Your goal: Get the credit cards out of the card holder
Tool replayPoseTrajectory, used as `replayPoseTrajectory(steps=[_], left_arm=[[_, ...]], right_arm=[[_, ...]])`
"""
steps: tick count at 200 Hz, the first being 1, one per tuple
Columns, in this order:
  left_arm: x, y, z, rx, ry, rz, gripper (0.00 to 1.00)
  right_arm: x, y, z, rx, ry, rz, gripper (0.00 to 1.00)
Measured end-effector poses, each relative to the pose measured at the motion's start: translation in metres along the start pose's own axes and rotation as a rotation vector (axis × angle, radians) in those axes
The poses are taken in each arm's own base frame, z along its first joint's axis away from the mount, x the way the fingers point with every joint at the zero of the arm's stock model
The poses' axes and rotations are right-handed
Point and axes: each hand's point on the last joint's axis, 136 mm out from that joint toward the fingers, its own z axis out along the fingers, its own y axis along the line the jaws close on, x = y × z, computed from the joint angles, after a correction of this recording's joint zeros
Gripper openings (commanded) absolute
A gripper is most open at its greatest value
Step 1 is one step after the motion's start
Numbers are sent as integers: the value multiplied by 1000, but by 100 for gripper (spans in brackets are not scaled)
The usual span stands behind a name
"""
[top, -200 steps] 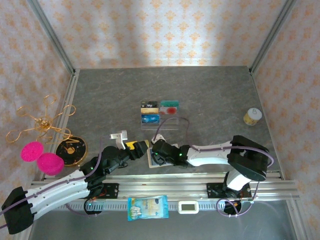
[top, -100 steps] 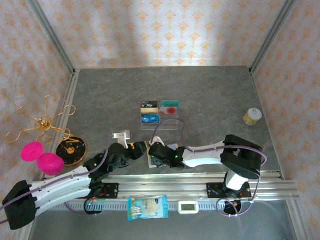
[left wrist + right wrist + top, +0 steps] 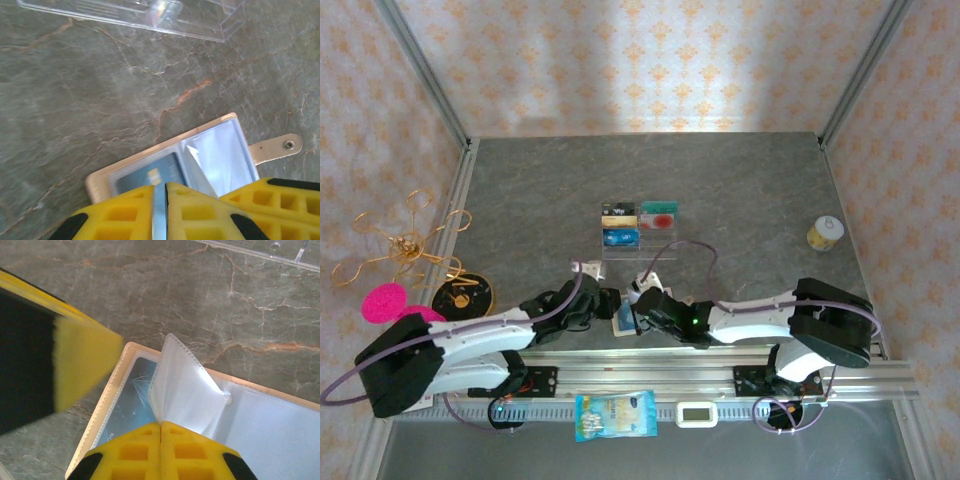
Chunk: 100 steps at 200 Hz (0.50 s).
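The tan card holder lies open near the table's front edge, its snap tab pointing right. A blue credit card sits in its left clear pocket. My left gripper is closing on that card's near edge, a thin blue strip showing between the yellow fingers. My right gripper is shut on a clear pocket leaf of the holder and holds it up off the card. Both grippers meet over the holder, left gripper and right gripper.
A clear acrylic rack holding several cards stands behind the holder. A yellow jar with a white lid is at the right. A gold wire ornament, a pink pad and a black disc lie at the left. A snack bag lies on the front rail.
My left arm swung in toward the holder and its jaws are closing on the blue card's edge. The right gripper closed on the clear leaf.
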Motion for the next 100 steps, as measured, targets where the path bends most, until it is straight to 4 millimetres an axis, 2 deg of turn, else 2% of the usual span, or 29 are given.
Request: replayPoseTrajectory(steps=[12,22,45,64,81,100], left_arm=[[3,-4,7,3,29,14,14],[6,-9,13,4,56,35,14],[12,-23,26,20,112,76,14],[18,-38,35,45,154,114,20],[23,-50,41,67,186,142,21],[28,-58,52,78,226,155,21]], right_arm=[[-3,1,-2,-12,-16,19,25],[-5,1,-7,-22,-32,34,31],[-10,-10,-25,-15,-86,70,32],[-25,-14,-45,-26,-163,114,30],[-36,-18,-60,-25,-215,152,29],[-34,-28,-68,2,-227,175,28]])
